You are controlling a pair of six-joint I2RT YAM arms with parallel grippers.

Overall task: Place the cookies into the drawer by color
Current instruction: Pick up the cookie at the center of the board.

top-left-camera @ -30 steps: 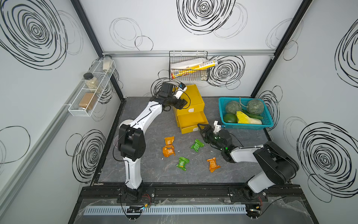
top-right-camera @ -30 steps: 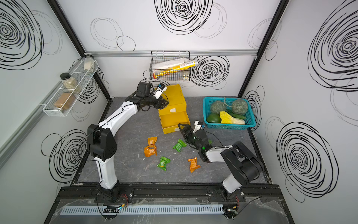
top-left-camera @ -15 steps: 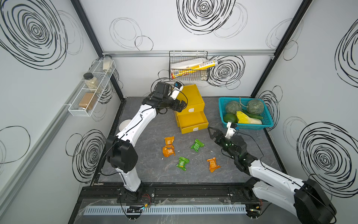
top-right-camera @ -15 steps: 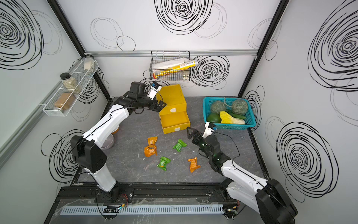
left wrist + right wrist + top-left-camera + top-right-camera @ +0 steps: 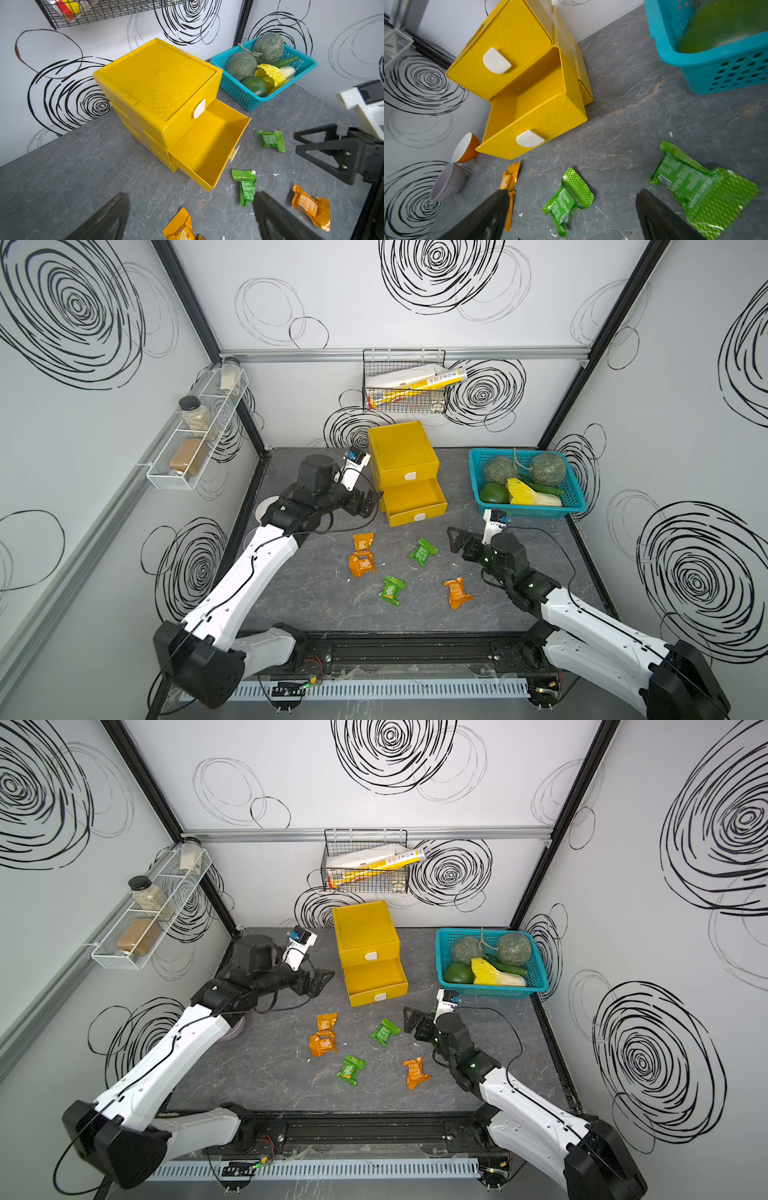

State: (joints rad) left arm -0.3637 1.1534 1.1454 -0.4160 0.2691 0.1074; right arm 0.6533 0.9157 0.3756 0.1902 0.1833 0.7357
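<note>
Since the green cookie [image 5: 423,551] looks light, crinkly and slippery, I'd pinch its middle; left gripper [image 5: 371,504] and right gripper [image 5: 453,541] gape empty.

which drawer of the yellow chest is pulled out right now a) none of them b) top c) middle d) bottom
c: the middle drawer of the yellow chest is slid out, while the top drawer and the bottom drawer are shut.
</note>
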